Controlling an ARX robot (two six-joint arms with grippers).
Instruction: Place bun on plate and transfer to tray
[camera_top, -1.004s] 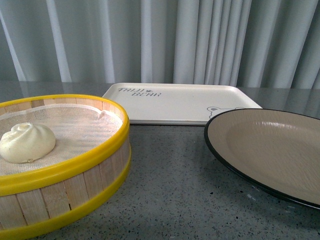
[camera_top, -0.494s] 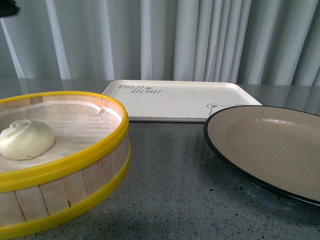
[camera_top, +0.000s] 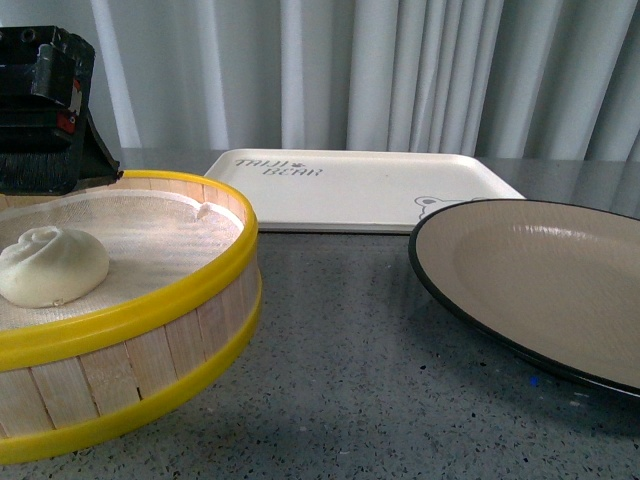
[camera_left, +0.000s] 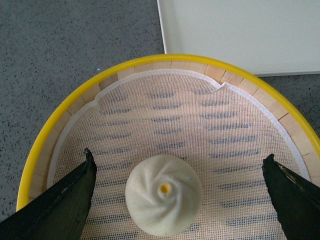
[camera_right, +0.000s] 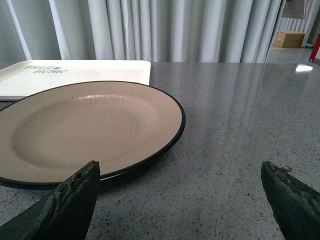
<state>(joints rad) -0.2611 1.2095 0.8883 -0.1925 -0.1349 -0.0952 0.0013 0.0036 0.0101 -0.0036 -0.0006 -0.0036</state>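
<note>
The off-white pleated bun (camera_top: 50, 265) lies on white mesh inside the yellow-rimmed steamer basket (camera_top: 190, 290) at the left. My left arm (camera_top: 45, 110) hangs over the basket's far side. In the left wrist view, my left gripper (camera_left: 179, 155) is open above the bun (camera_left: 163, 194), with one finger on each side and neither touching it. The beige plate (camera_top: 540, 280) with its black rim sits at the right and holds nothing. The cream tray (camera_top: 360, 190) lies behind both. My right gripper (camera_right: 180, 167) is open just above the table beside the plate (camera_right: 85, 130).
The basket's rim (camera_left: 165, 59) rises around the bun. The tray's corner (camera_left: 240, 35) lies just beyond the basket. Grey speckled tabletop (camera_top: 350, 380) runs between the basket and the plate. Curtains hang behind the table. A cardboard box (camera_right: 290, 38) stands far off.
My left arm has come into the front view at the top left, over the basket. The bun, plate and tray lie where they were.
</note>
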